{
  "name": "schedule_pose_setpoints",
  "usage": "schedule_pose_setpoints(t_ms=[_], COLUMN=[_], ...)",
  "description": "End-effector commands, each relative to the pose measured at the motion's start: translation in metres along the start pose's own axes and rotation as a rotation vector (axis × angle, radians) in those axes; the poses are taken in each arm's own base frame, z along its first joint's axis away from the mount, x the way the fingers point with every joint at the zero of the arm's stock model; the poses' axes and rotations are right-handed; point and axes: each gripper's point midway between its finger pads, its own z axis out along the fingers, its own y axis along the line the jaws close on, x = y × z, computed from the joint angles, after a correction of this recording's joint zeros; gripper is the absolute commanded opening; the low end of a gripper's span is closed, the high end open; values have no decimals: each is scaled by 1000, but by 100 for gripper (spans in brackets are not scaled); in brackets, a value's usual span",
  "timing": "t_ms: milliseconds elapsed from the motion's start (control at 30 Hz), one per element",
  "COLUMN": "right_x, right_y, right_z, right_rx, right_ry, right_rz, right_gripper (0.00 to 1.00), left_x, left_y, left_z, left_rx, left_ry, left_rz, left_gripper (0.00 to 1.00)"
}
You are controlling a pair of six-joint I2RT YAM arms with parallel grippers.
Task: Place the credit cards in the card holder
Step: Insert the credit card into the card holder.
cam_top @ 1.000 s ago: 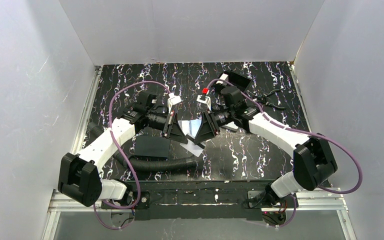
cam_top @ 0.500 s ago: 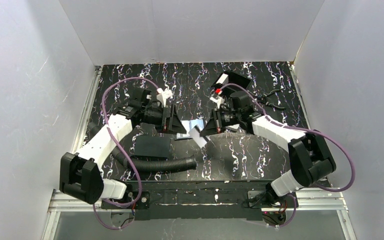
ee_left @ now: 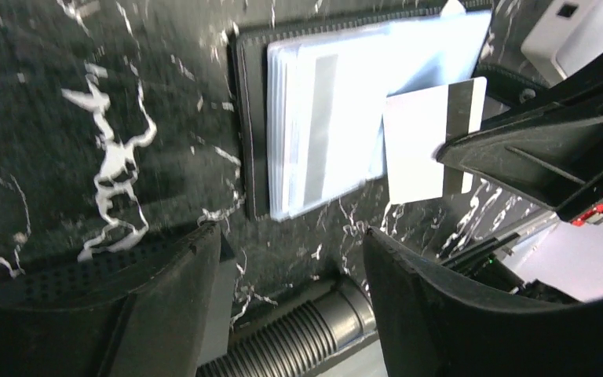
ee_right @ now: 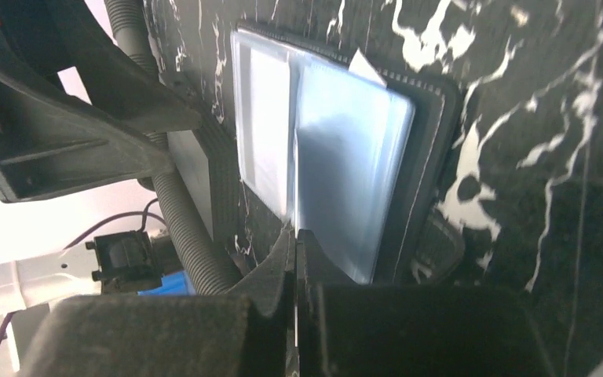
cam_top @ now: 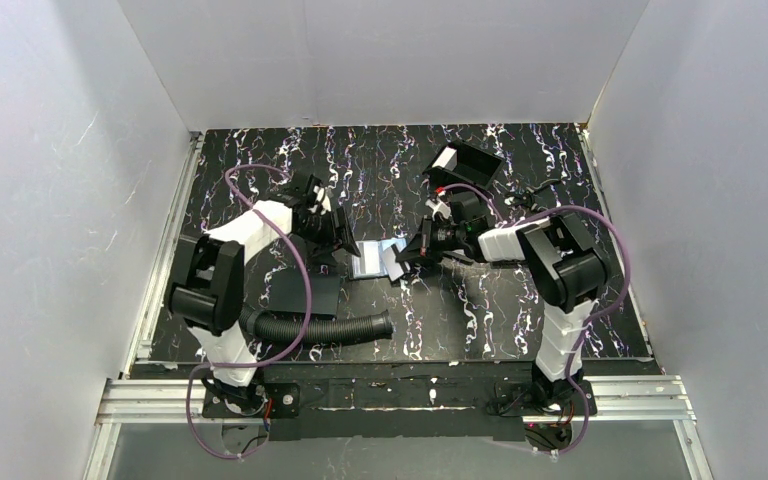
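The card holder point(cam_top: 365, 262) lies open on the table, a black wallet point(ee_left: 250, 133) with pale clear sleeves point(ee_right: 338, 157) fanned out on it. My right gripper point(ee_right: 295, 232) is shut on a whitish credit card point(ee_left: 420, 149) with a grey stripe. It holds the card on edge over the holder's right side, the card point(cam_top: 394, 263) touching or just above the sleeves. My left gripper point(ee_left: 290, 236) stands open and holds nothing, just left of the holder point(cam_top: 338, 232). Another credit card with a grey stripe shows in the holder's left sleeve.
A black corrugated hose point(cam_top: 325, 328) lies near the front, and a flat black pad point(cam_top: 305, 293) sits left of centre. An open black box point(cam_top: 468, 160) stands at the back, with dark tools point(cam_top: 540, 195) to its right. White walls close in on three sides.
My left gripper let go of the whitish card and drew back left, its arm folding in. The holder stayed on the table. My right gripper shut on the whitish card and lowered it to the holder.
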Motion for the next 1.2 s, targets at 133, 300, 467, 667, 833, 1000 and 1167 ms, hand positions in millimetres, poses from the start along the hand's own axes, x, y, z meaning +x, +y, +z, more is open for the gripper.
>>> schedule_pose_setpoints(t_ms=[133,300,467,667,833,1000,1167], right_x=[-28,-25,-22,-18,-13,-11,-11], right_y=[20,21,12,4,3,9,9], right_z=[10,12,9,5,5,5,8], right_rx=[-100,-145,-89,-69,-83,-136,-147], right_ry=[-75,-74,-76,-67,-46,-40,-39], right_rz=[-94,-100,-113,-82,-83,-73,-64], right_gripper=[1,1,1,1,1,1,1], left_x=[-28,-27,-24,-20,-16,-13,-11], left_y=[0,4,10,18,26,26,23], left_z=[21,36,46,49,52,54,55], left_rx=[-30,-35,-48,-81,-109,-106,-97], left_ry=[-19,30,57,69,79,88,96], left_rz=[50,32,22,17,8,9,16], left_gripper=[49,42,45,48,43,39,38])
